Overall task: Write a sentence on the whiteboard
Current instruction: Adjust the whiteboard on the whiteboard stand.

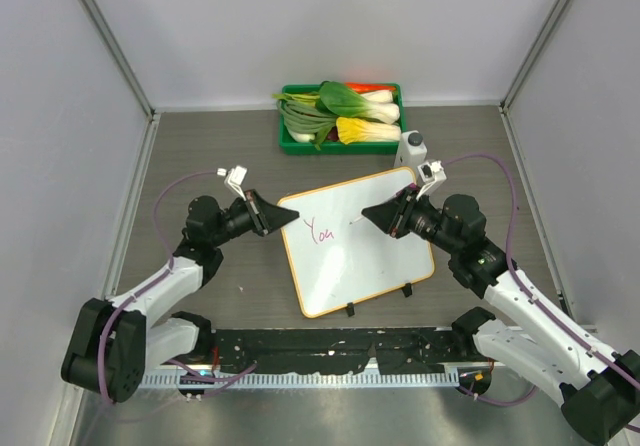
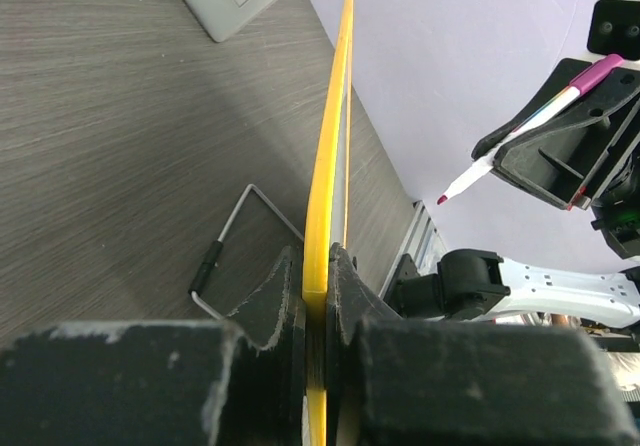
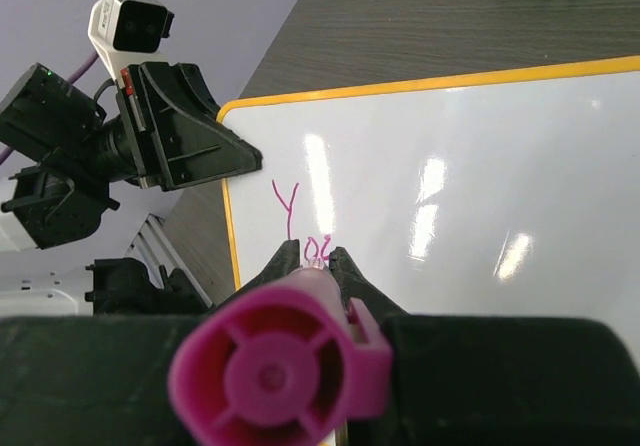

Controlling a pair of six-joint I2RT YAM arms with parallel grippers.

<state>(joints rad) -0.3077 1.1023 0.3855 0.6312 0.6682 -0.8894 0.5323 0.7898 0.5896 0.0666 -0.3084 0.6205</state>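
Orange-rimmed and white, the whiteboard (image 1: 375, 261) lies between the two arms, its long axis running from the left gripper (image 1: 290, 216) across toward the right gripper (image 1: 368, 214); the left gripper's fingers are pressed onto the board's rim at its own side, clamping it; the right gripper pinches a pink marker (image 3: 280, 376), nib aimed at the board face just ahead of it, contact not discernible; the sentence (image 1: 320, 230) reads only "You", just beyond the nib toward the left gripper; by judgement, the blank face for the remaining words lies under and back toward the right gripper, the writing arm.
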